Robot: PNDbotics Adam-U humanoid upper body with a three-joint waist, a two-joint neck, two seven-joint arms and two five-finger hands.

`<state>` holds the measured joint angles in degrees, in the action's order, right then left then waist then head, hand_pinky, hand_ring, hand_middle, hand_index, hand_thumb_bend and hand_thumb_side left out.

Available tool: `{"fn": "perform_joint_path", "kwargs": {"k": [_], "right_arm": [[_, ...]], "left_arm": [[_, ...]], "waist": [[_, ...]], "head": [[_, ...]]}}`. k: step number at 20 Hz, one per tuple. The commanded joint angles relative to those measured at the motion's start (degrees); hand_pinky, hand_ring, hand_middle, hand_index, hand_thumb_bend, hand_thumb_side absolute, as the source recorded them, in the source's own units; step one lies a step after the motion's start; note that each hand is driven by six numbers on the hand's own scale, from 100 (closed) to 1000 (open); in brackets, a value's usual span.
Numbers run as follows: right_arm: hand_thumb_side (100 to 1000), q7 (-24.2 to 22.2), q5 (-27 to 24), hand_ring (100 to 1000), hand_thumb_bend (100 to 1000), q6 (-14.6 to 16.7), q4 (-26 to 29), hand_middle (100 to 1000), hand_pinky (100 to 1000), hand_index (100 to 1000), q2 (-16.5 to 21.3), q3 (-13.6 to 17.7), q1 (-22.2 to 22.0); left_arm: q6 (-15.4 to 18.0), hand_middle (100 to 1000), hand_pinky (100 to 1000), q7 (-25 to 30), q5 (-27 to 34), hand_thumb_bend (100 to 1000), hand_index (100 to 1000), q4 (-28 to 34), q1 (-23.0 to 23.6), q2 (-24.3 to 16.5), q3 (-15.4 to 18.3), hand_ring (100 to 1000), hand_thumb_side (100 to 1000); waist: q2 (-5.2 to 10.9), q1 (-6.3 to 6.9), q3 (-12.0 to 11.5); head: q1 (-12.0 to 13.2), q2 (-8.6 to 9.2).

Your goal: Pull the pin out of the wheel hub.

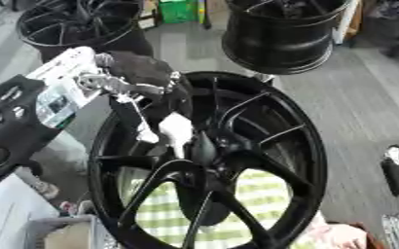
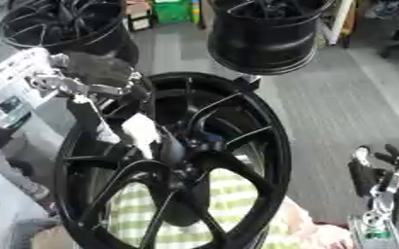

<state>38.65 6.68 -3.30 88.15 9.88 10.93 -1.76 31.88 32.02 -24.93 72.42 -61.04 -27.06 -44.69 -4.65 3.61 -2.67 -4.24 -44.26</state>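
Note:
A large black spoked wheel hub (image 1: 301,146) stands tilted in the middle of both views. My left hand (image 1: 143,80), black with silver joints, comes in from the upper left over the rim. Its fingers (image 1: 175,130) stretch down inside the wheel, and their pale tips end just up and left of the centre. A dark cone-shaped piece (image 1: 205,148) stands at the centre where the spokes meet; I cannot tell whether the fingertips touch it. My right hand (image 2: 377,180) rests open at the lower right, fingers up, away from the wheel.
Two more black wheels (image 1: 75,24) (image 1: 284,34) stand behind. A green and white checked cloth (image 1: 262,194) shows through the spokes. A black perforated plate (image 1: 7,126) and a white box (image 1: 63,92) sit at the left. Grey floor (image 1: 365,107) lies to the right.

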Motion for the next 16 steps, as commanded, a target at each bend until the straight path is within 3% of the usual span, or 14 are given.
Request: {"fn": "perform_joint_path", "kwargs": {"k": [1,11,16], "right_arm": [[434,0.0,-0.2,417,100,0.2,0.6,668,481,843,1.0,0.2,0.5],[435,-0.1,-0.2,417,100,0.1,0.5,668,481,843,1.0,0.2,0.5],[435,-0.1,-0.2,417,100,0.1,0.5,668,481,843,1.1,0.2,0.5]], "left_arm": [[20.1,539,570,19.9,0.8,345,680,0.7,-0.8,-0.8,0.0,323,320],[20.1,525,569,19.9,-2.3,364,684,0.5,-0.5,-0.9,-1.9,310,322],[20.1,457,544,19.9,-0.5,237,619,0.7,-0.6,-0.9,-1.3,265,297]], "waist": [[0.54,-0.2,0.0],[0.64,-0.26,-0.1],[0.7,-0.35,-0.2]], "head": [[0.0,0.15],[0.0,0.15],[0.0,0.15]]}}
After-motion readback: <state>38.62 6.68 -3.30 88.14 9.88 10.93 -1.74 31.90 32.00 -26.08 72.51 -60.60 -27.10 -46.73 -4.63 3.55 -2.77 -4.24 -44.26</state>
